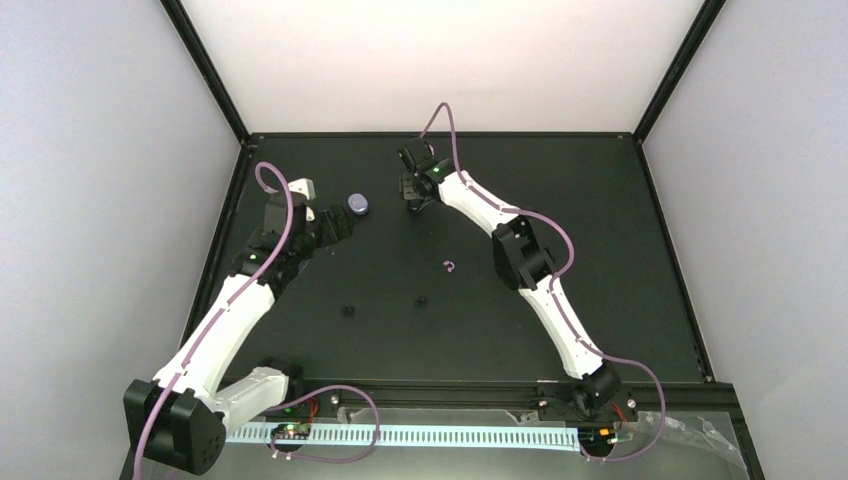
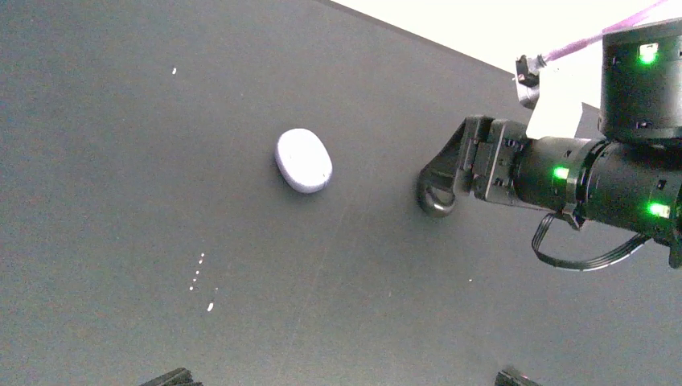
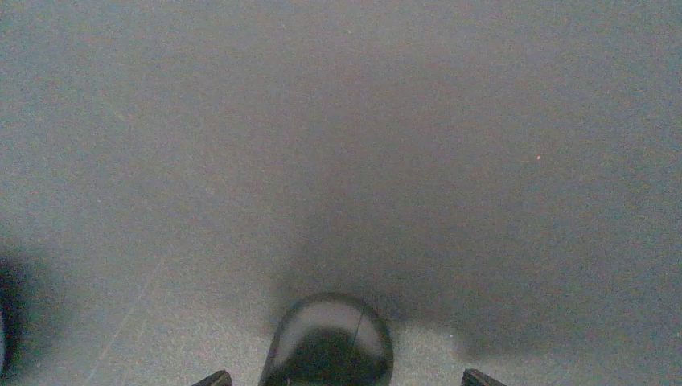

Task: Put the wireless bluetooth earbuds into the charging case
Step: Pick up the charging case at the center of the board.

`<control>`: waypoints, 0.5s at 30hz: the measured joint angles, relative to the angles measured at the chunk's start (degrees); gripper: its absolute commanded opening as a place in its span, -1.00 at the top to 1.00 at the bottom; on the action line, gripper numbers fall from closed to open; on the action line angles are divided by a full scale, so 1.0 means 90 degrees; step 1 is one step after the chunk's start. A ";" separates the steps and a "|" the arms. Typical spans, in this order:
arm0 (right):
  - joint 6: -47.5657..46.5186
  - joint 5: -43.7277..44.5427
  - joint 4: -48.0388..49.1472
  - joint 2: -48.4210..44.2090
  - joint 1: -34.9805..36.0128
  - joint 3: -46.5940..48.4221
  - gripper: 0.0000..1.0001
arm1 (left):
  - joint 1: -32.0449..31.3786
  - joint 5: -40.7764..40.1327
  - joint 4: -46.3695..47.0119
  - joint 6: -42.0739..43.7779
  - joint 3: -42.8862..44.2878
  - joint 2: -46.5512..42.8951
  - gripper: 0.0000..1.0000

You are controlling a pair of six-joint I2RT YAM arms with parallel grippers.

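The left gripper (image 1: 335, 225) is hovering at the far left of the table (image 1: 600, 300), its fingers (image 2: 173, 376) spread wide and holding nothing. The lavender case (image 2: 303, 160) is lying smooth side up just beyond it, between the two grippers. The right gripper (image 1: 413, 198) is reaching down over a glossy black oval piece (image 3: 330, 342), with its fingers (image 3: 215, 377) standing apart on either side, not touching it. The left earbud (image 1: 348, 311) and right earbud (image 1: 421, 301) are sitting much nearer, apart from each other.

dark rounded piece (image 3: 326, 346): cut off below | earbuds (image 1: 348, 311): too small (mere specks)
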 measured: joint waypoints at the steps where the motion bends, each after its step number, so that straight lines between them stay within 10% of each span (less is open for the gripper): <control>1: -0.0019 0.0032 -0.0036 0.0022 0.0022 0.0000 -0.49 | 0.0012 0.0012 0.0000 0.0000 0.0000 0.0012 -0.97; 15: -0.0304 0.0588 -0.0279 0.0044 0.0090 0.0000 -0.40 | 0.0053 0.0092 0.0049 -0.0002 0.0000 0.0090 -0.97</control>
